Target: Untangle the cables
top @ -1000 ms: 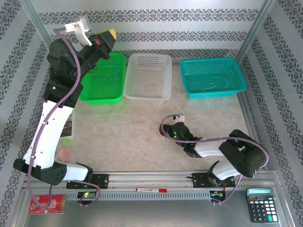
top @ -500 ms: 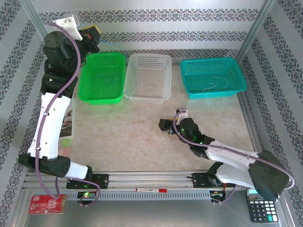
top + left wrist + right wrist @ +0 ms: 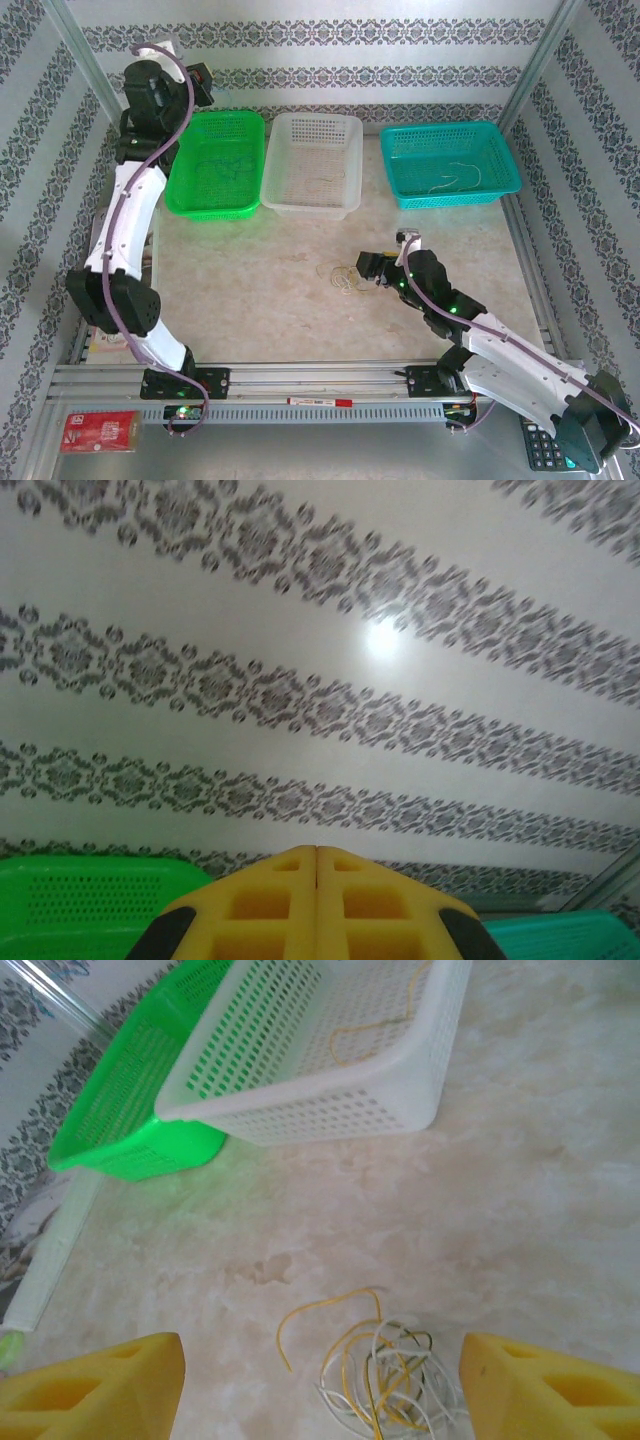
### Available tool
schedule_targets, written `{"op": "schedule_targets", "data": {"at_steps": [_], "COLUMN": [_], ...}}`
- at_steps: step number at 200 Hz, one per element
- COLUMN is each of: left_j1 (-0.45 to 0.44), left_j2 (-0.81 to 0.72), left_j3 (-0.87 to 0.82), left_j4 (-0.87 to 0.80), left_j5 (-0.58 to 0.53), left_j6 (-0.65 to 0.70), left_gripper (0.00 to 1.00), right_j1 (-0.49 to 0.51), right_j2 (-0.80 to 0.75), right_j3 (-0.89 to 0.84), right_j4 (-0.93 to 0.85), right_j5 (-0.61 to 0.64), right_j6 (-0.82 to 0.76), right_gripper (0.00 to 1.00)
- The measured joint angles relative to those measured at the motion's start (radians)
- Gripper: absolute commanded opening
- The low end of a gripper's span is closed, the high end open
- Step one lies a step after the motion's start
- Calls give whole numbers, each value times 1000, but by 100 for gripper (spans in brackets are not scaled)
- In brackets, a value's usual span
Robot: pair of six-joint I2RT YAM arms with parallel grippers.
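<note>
- Right pincer (image 3: 320,1385) is hovering low over the worktop (image 3: 500,1210), spread wide, its yellow fingers (image 3: 100,1385) flanking the cables (image 3: 385,1375) without touching them.
- Cables are lying as a yellow-and-white tangle near the worktop's middle, at the pincer's 9 o'clock in the top view.
- Left pincer (image 3: 316,900) is sitting high at 11 o'clock, facing the patterned wall (image 3: 300,630), fingers pressed together on a thin blue cable.
- White basket (image 3: 330,1100) is holding a yellow strand (image 3: 370,1025); the green basket (image 3: 120,1110) at its 9 o'clock is perhaps holding faint strands.

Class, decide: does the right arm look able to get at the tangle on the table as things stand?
Probably yes: its open end effector sits just beside the tangle, and only bare table lies between them.
</note>
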Motion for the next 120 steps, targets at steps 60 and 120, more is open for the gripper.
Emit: {"op": "schedule_targets", "data": {"at_steps": [60, 120], "left_j1": [48, 97], "left_j2": [35, 37], "left_j3": [-243, -253], "left_j4": [41, -21], "left_j5": [-24, 84], "left_j6": [27, -12], "left_gripper": [65, 100], "right_j1": [0, 0], "right_j2": [14, 65], "right_j3": [1, 3], "right_j4": [-35, -53], "right_j5": [-26, -60], "right_j6": [-13, -51], "right_gripper": [72, 72]}}
